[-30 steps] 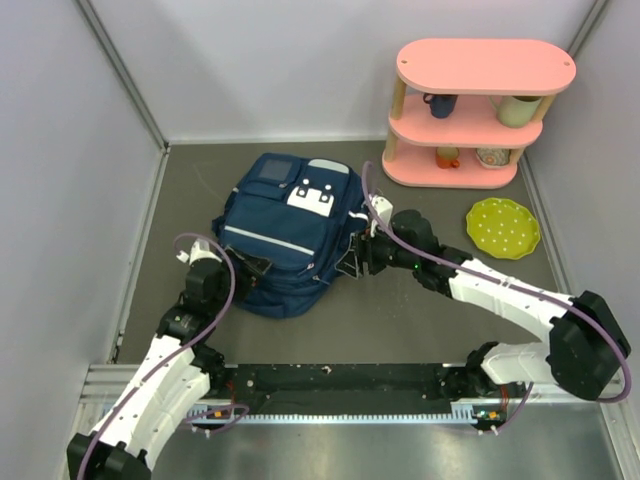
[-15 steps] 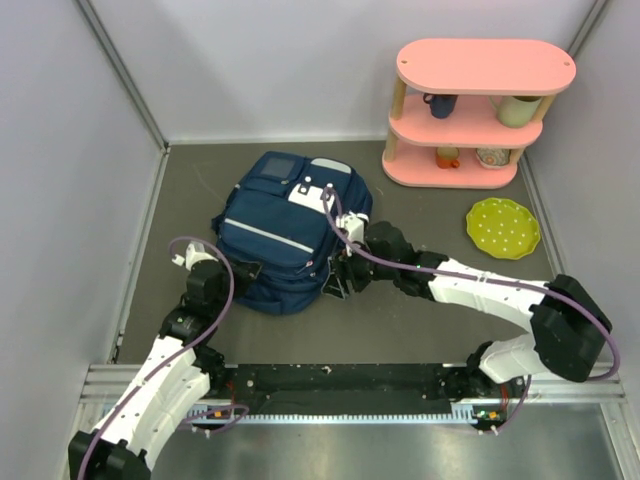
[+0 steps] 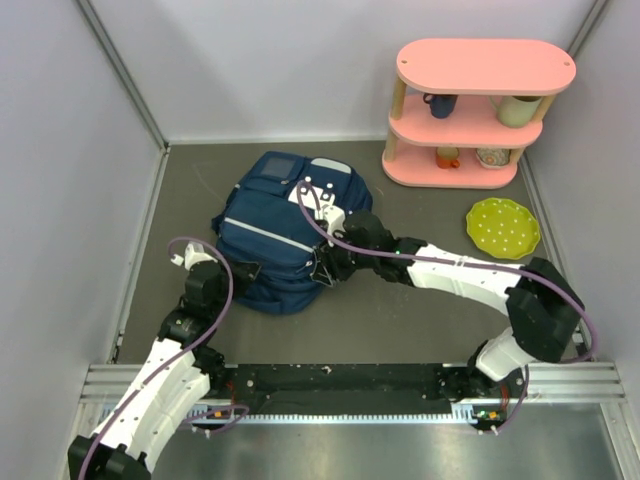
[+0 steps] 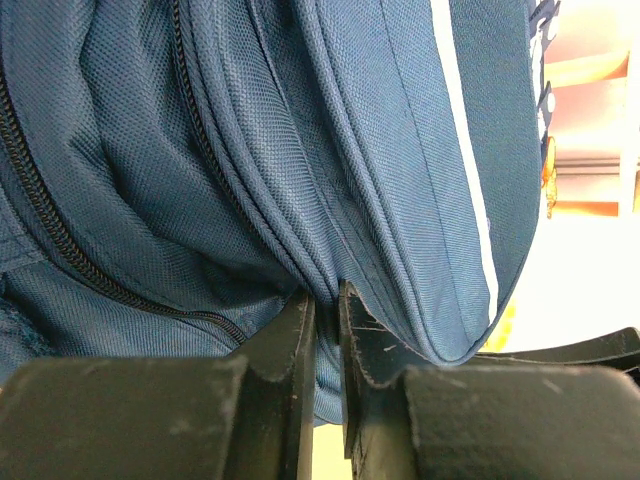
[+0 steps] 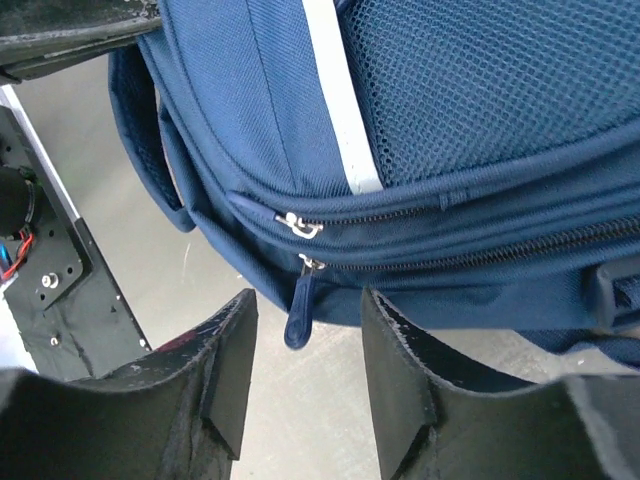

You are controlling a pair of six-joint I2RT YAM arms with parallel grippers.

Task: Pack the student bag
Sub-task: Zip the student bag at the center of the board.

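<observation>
The bag (image 3: 285, 228) lies on the table (image 3: 400, 325), left of the middle and nearer the far edge. The shelf (image 3: 470, 110) stands in the far right corner, with cups (image 3: 440, 103) on its middle and lower levels. The plate (image 3: 502, 227) lies before the shelf, near the right edge. The left gripper (image 3: 250, 272) meets the bag's near left side, and the right gripper (image 3: 323, 268) its near right side.

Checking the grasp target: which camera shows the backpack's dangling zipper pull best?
The right wrist view: the blue zipper pull hangs between the right gripper's open jaws, on the backpack. In the top external view it cannot be made out beside the right arm; the left wrist view does not show it.
</observation>
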